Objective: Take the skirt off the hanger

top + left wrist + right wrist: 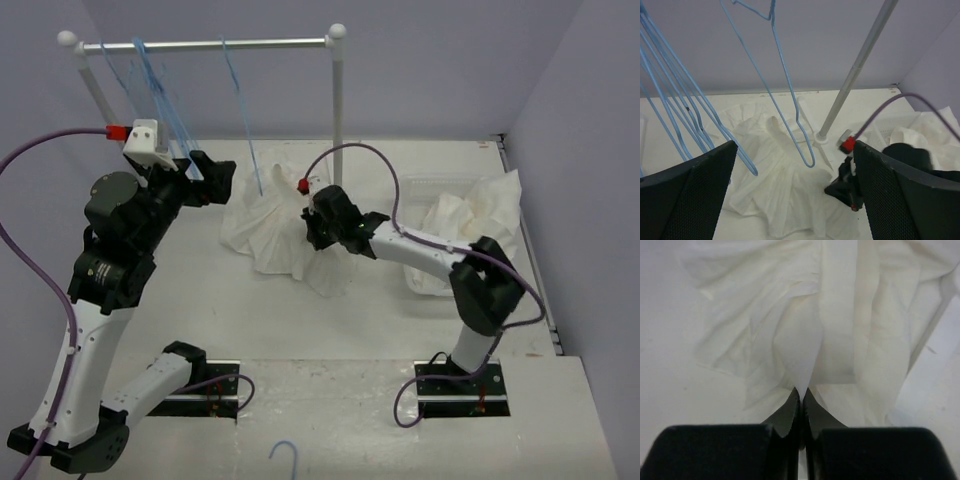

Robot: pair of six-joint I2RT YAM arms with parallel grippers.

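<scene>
- The skirt (270, 235) lies in a crumpled white heap on the table (200, 310), just left of the rail's right post (337, 110).
- The hanger (782, 60) hangs from the silver rail (220, 43), and its lower corner reaches down to the top of the heap. I cannot tell whether any cloth is threaded on it.
- The right gripper (801, 392) is at the skirt's right edge, its fingers pressed together on a peaked fold of the fabric (the wrist view shows the fold rising straight out of the tips).
- The left gripper (212, 172) hovers above the skirt's left side with its fingers spread wide and nothing between them.
- A bunch of other blue hangers (150, 80) hangs at the left end of the rail, close beside the left gripper and crowding that side.
- A pile of other white cloth (485, 205) sits to the right, behind the right arm and apart from the skirt.
- One loose blue hanger hook (287, 455) lies at the near edge between the two arm bases.
</scene>
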